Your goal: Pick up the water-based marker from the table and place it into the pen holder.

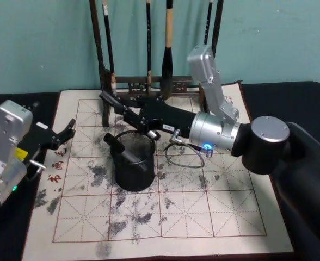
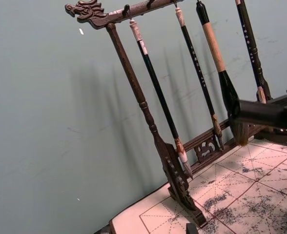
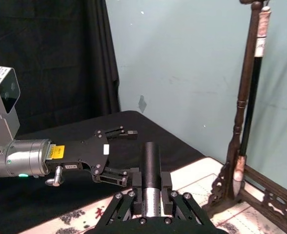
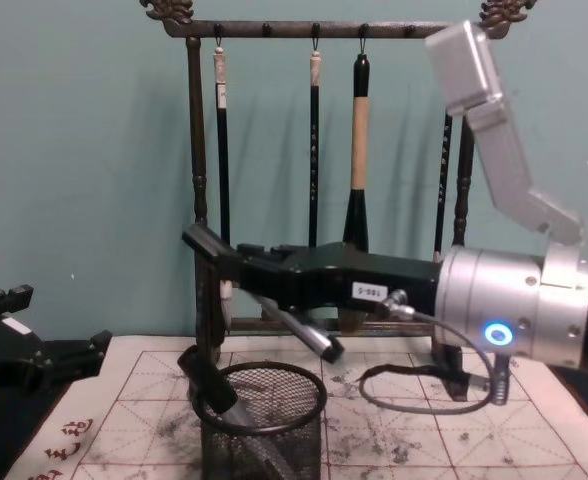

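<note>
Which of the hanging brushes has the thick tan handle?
The middle brush on the brush rack; the other brushes have thin dark handles.

teal wall (image 4: 74, 150), black curtain (image 3: 46, 58)

Legible red text on the mat

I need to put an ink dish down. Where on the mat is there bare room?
The near stretch of the mat, in front of the pen holder, is bare. It is crowded toward the back, where the right gripper reaches over the holder in front of the brush rack.
</note>
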